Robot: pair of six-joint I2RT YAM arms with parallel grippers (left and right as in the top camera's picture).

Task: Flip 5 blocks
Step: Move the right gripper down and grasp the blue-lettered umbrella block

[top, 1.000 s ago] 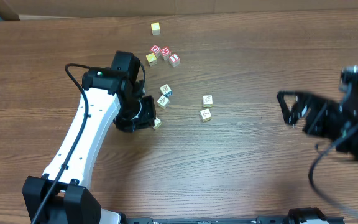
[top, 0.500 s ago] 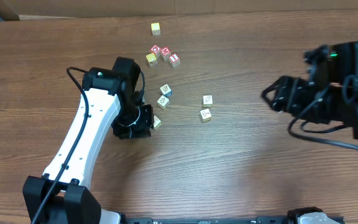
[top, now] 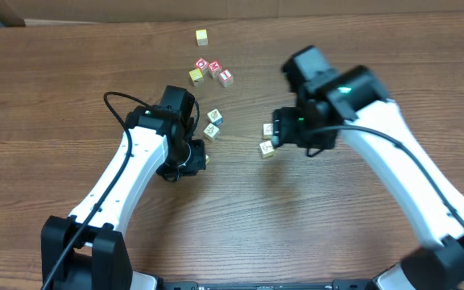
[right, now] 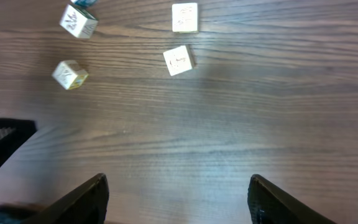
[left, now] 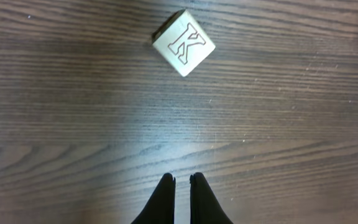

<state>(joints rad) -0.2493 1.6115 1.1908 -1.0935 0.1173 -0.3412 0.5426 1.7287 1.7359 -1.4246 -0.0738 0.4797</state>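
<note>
- You have five pale blocks lying loose near the middle of the overhead view.
  - A blue-sided block [top: 215,118] sits just beside a second block [top: 211,130].
  - To their right is a pair, an upper block [top: 269,129] and a lower block [top: 266,148], near each other but not touching.
  - The K block [left: 184,42] lies lowest and furthest left of the five.
- You have three red-faced cubes [top: 214,68] bunched in the upper middle of the overhead frame.
- You have two yellow cubes. One yellow cube [top: 196,76] sits at the left of the red bunch, and a lone yellow cube [top: 202,36] sits nearer the top edge.
- Your left gripper [left: 182,178] has its fingers pressed together with nothing between them. In the left wrist view, the K block lies ahead of the tips at the top of the frame, apart from them. It is turned corner-on with the K face up.
- Your right gripper [right: 179,182] has its fingers spread wide and holds nothing, with only wood between them. The right-hand pair of blocks lies ahead at the top of its view, apart from both fingers.
- The table [top: 337,234] is brown wood grain.
- A tan cardboard wall [top: 337,6] runs along the top edge of the overhead frame.
</note>
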